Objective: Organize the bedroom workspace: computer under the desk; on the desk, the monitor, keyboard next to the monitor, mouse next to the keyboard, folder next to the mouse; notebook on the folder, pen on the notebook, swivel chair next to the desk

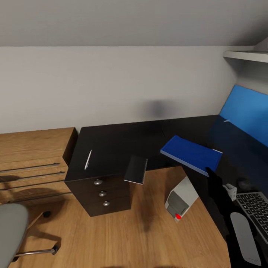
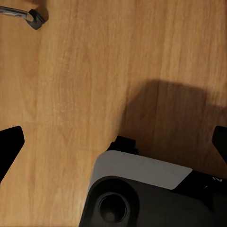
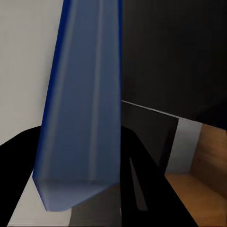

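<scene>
My right gripper (image 1: 209, 172) is shut on the blue folder (image 1: 191, 154), which hangs tilted above the black desk (image 1: 115, 139). In the right wrist view the folder (image 3: 80, 104) runs between the black fingers (image 3: 139, 156). A white pen (image 1: 88, 160) lies on the desk's left part. The dark notebook (image 1: 136, 169) sits at the desk's front edge and overhangs it. The blue-screened monitor (image 1: 245, 111) and the keyboard (image 1: 257, 212) are on the desk at the right. The grey computer tower (image 1: 182, 199) stands on the floor by the desk. My left gripper (image 2: 113, 137) is open over bare floor.
The swivel chair's grey seat (image 1: 11, 234) shows at the lower left, and its caster (image 2: 30, 18) appears in the left wrist view. A wooden dresser (image 1: 33, 156) stands left of the desk's drawer unit (image 1: 102, 195). A white shelf (image 1: 247, 56) hangs at the upper right.
</scene>
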